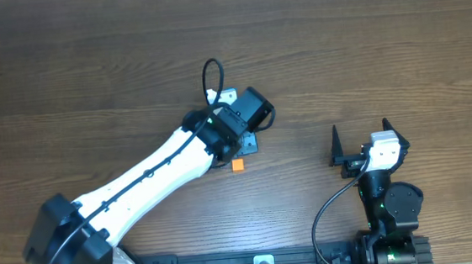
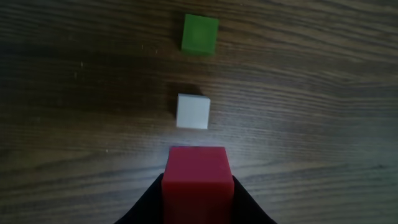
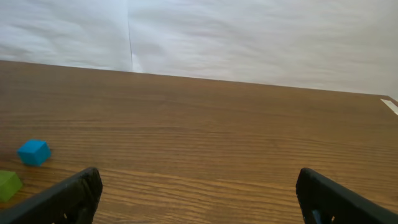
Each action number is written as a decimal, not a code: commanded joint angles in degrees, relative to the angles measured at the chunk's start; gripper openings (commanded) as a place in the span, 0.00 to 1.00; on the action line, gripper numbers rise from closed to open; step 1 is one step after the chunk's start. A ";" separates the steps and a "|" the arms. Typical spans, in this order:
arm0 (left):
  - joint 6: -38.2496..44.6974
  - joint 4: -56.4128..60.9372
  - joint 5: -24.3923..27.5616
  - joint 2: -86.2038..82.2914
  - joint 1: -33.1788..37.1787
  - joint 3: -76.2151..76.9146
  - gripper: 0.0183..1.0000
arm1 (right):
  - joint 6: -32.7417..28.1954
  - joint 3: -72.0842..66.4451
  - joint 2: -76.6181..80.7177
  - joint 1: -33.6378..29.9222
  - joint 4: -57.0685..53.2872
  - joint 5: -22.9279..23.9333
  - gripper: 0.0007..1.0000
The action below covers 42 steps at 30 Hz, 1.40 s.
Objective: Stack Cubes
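Right gripper [image 1: 361, 139], fingers spread and empty, stands by the desk's [image 1: 87, 59] near edge, toward its right corner and well apart from the cubes. Orange cube [image 1: 237, 166] lies nearer mid-desk, just beside the left arm's wrist. Left gripper [image 2: 198, 202], over the desk's middle, pinches the red cube [image 2: 197, 177] between its two fingers. White cube [image 2: 193, 111] rests on the wood straight ahead of the red one, near but apart, with its sides roughly square to the gripper's line. Green cube [image 2: 200, 33] lies farther along that same line, and the blue cube [image 3: 33, 152] lies near it. The stacking move probably falls to the left arm, a short advance forward onto the white cube.
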 commanded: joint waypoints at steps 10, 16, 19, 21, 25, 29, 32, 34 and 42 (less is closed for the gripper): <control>2.54 1.53 5.35 7.82 2.82 1.81 0.09 | 0.13 -0.33 -0.55 0.31 -0.17 0.55 0.99; 2.54 2.05 5.35 9.35 2.93 2.12 0.09 | 0.13 -0.33 -0.55 0.31 -0.17 0.55 0.99; 2.54 2.45 5.25 9.75 2.93 2.54 0.09 | 0.13 -0.33 -0.55 0.31 -0.17 0.55 0.99; 2.62 2.69 5.07 9.92 3.13 2.89 0.09 | 0.13 -0.33 -0.55 0.31 -0.17 0.55 0.99; 2.86 2.71 5.14 10.51 3.65 3.54 0.09 | 0.13 -0.33 -0.55 0.31 -0.17 0.55 0.99; 4.04 2.78 5.11 11.08 3.67 3.54 0.10 | 0.13 -0.33 -0.55 0.31 -0.17 0.55 0.99; 4.46 2.75 4.94 11.45 3.67 3.54 0.10 | 0.13 -0.33 -0.55 0.31 -0.17 0.55 0.99; 4.52 2.75 4.68 11.72 3.67 3.54 0.10 | 0.13 -0.33 -0.57 0.31 -0.17 0.55 0.99; 5.70 2.84 3.80 12.63 3.67 3.54 0.11 | 0.13 -0.33 -0.55 0.31 -0.17 0.55 0.99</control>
